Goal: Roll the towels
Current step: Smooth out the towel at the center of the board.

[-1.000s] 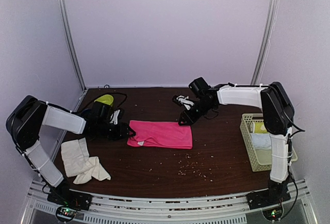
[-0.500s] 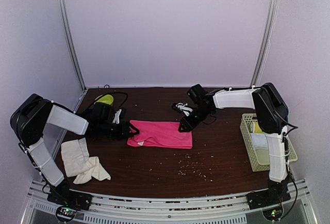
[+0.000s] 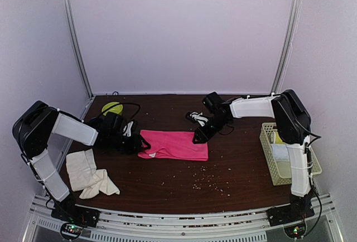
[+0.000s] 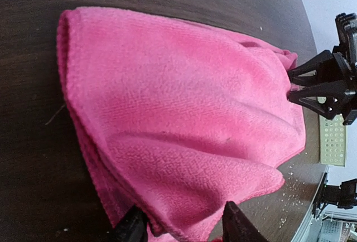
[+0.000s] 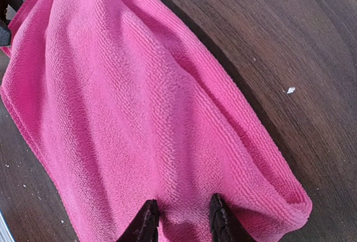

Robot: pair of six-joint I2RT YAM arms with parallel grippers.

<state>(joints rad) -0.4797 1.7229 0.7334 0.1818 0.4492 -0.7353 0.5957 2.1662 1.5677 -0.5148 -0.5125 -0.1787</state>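
Both arms closed in: left hand (image 3: pixel 136 141) and right hand (image 3: pixel 199 136) now at opposite ends of bright pink cloth towel (image 3: pixel 175 145), mid dark surface (image 3: pixel 240 167). Cream cloth towel (image 3: pixel 89 172) crumpled near-left, untouched. Rolling likely next.

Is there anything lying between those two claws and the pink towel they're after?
Nothing visible does. The left gripper and the right gripper are each already at an edge of the pink towel, fingers still apart, at opposite ends.
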